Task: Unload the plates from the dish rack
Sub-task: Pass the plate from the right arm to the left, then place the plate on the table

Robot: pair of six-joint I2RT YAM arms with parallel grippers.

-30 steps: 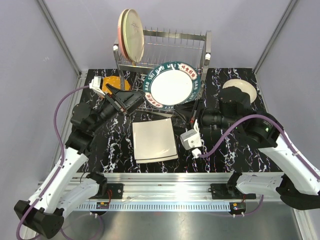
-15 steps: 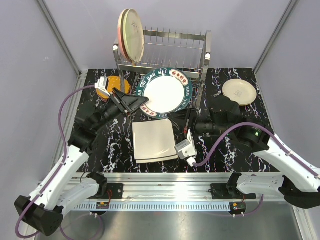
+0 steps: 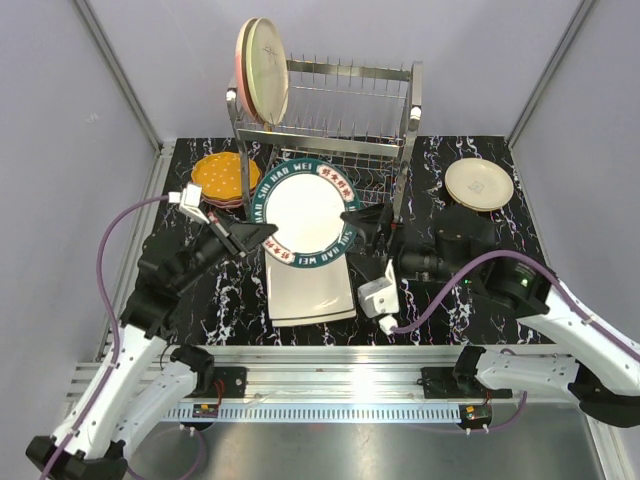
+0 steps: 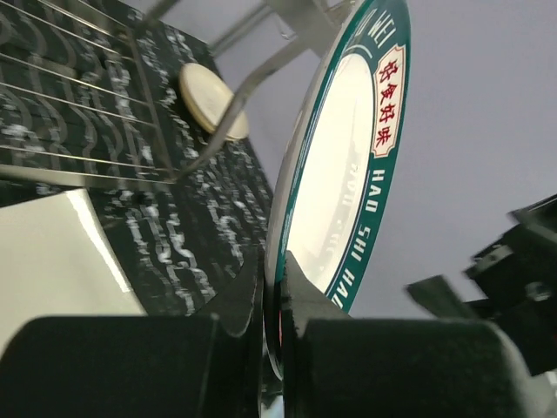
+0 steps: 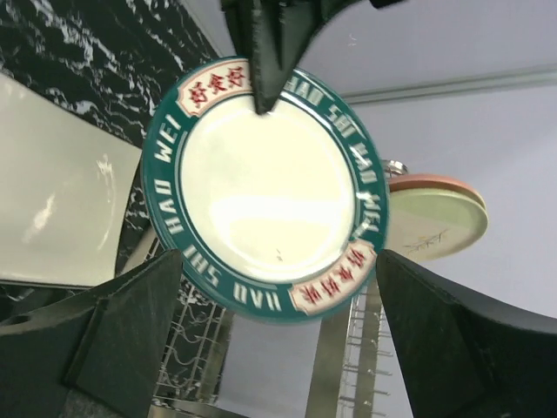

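A white plate with a dark green lettered rim (image 3: 303,213) (image 5: 265,178) (image 4: 348,157) hangs tilted above the table in front of the dish rack (image 3: 330,110). My left gripper (image 3: 255,235) (image 4: 274,287) is shut on its left rim. My right gripper (image 3: 365,222) (image 5: 278,261) stands open just off its right rim, holding nothing. A pink plate (image 3: 262,70) (image 5: 439,213) and a pale green one stand upright on the rack's top tier at the left. A large cream square plate (image 3: 308,285) lies flat on the table under the held plate.
An orange plate (image 3: 220,177) lies on a maroon one at the rack's left. A cream round plate (image 3: 479,184) (image 4: 213,100) lies at the back right. The rack's steel post (image 3: 408,150) rises right behind my right gripper. Grey walls close in the sides.
My left gripper has shut on the green-rimmed plate, which has come left and nearer, away from the rack. My right gripper has let go of it and opened.
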